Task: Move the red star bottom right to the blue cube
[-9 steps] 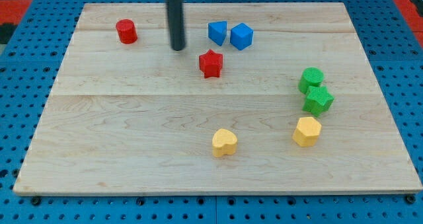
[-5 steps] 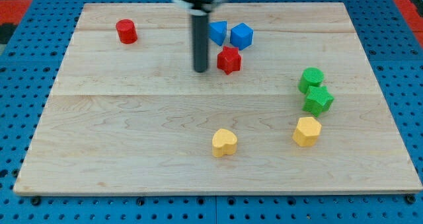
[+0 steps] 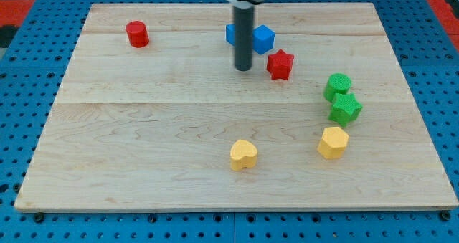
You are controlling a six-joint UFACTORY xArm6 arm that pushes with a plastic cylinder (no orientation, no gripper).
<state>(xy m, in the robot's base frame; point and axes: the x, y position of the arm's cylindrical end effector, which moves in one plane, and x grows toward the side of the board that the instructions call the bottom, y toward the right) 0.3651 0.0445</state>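
- Our arm carries no jaws, so there is nothing to report as apart, together or clamped; it ends in a dark rod, and my tip rests on the wooden surface.
- The red star sits just to the view's right of my tip, with a small gap between them.
- The blue cube lies just above and to the view's left of the star, close to it or perhaps touching; we cannot tell which. So the star already sits at the cube's lower right.
- A second blue block is partly hidden behind the rod, just left of the cube.
- Risk one: any further push toward the view's right would, we judge, carry the star too far from the cube and toward the green blocks near the right edge.
- Risk two: the star has points, so an off-centre push could spin it or let it slip aside rather than travel straight.
- Risk three: if my tip moves toward the view's top, the rod could knock the cube or the other blue block and shift the target itself.
- The red cylinder and the yellow blocks lie well apart and seem safe.
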